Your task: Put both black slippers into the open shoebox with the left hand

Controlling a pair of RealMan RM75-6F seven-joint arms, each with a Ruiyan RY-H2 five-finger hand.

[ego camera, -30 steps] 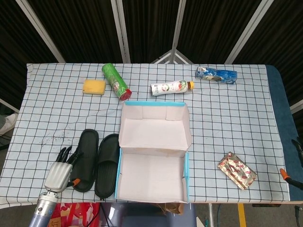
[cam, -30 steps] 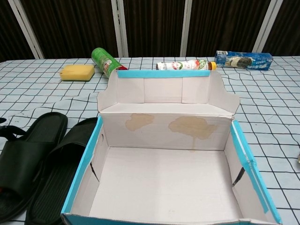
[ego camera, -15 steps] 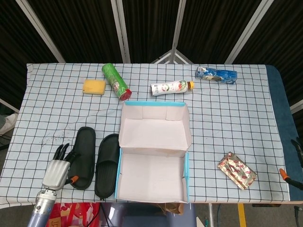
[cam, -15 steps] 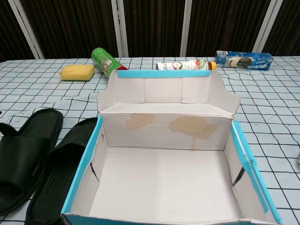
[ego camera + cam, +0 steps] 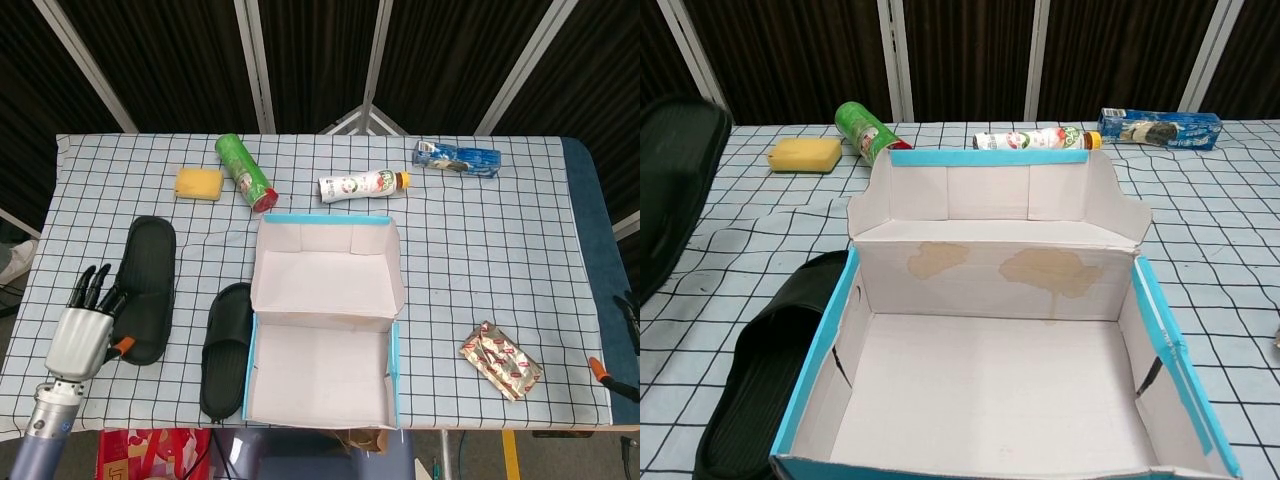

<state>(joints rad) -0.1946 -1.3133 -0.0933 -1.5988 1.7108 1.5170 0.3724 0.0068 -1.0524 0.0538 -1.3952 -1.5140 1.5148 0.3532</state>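
One flat black rubber slipper [image 5: 145, 288] is held up off the checked tablecloth [image 5: 480, 240] by the left hand [image 5: 82, 330], gripped at the toe end with the heel pointing away from the hand. It's probably being lifted clear so it can go over the box wall, which would explain why it looms big and blurry at the left edge of the chest view [image 5: 670, 180]. How the fingers wrap the strap can't really be made out; a few fingertips [image 5: 95, 280] are seen sticking straight out beside the sole.

The second matte black slipper [image 5: 225, 345] is left lying to the right of the hand, tucked against the open white cardboard shoebox with blue-taped edges [image 5: 322, 400]. The box is empty, its inner flap is stained brownish, and its lid is propped open on the far side. The right hand is partly in view at the right edge of the head view.
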